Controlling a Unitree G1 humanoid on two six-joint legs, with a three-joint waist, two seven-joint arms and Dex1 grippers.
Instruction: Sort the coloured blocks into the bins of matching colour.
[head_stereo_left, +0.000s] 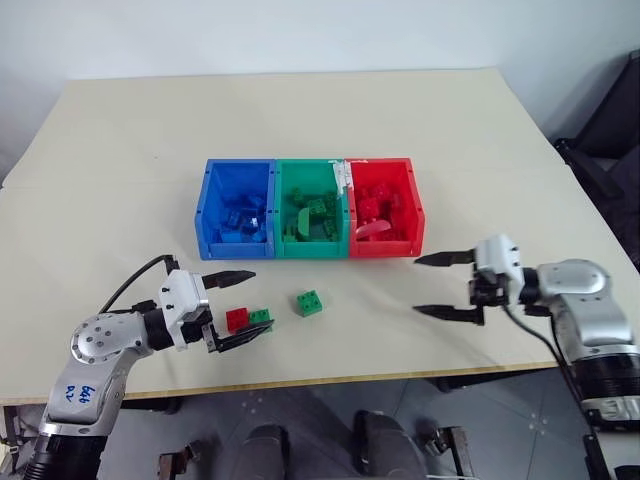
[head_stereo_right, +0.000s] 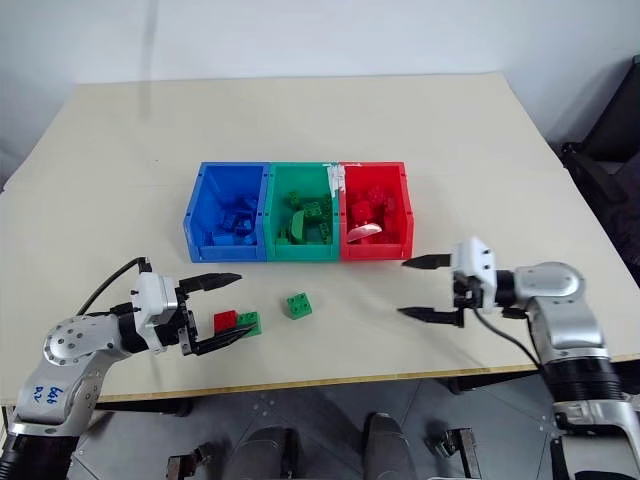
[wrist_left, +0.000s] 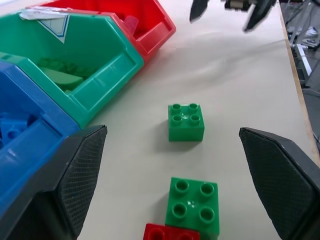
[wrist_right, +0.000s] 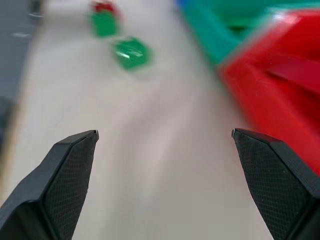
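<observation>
Three joined bins stand mid-table: blue (head_stereo_left: 236, 249), green (head_stereo_left: 312, 248) and red (head_stereo_left: 385, 248), each holding blocks of its own colour. In front of them on the table lie a red block (head_stereo_left: 237, 319) touching a green block (head_stereo_left: 260, 316), and a lone green block (head_stereo_left: 309, 302). My left gripper (head_stereo_left: 255, 303) is open and level, its fingers either side of the red and green pair without touching them. In the left wrist view the pair's green block (wrist_left: 192, 201) lies nearer than the lone green one (wrist_left: 186, 121). My right gripper (head_stereo_left: 420, 285) is open and empty, just right of the red bin's front corner.
The table's front edge (head_stereo_left: 330, 378) runs close below both grippers. A white label (head_stereo_left: 343, 172) sits on the rim between the green and red bins. A dark chair (head_stereo_left: 610, 130) stands off the table's right side.
</observation>
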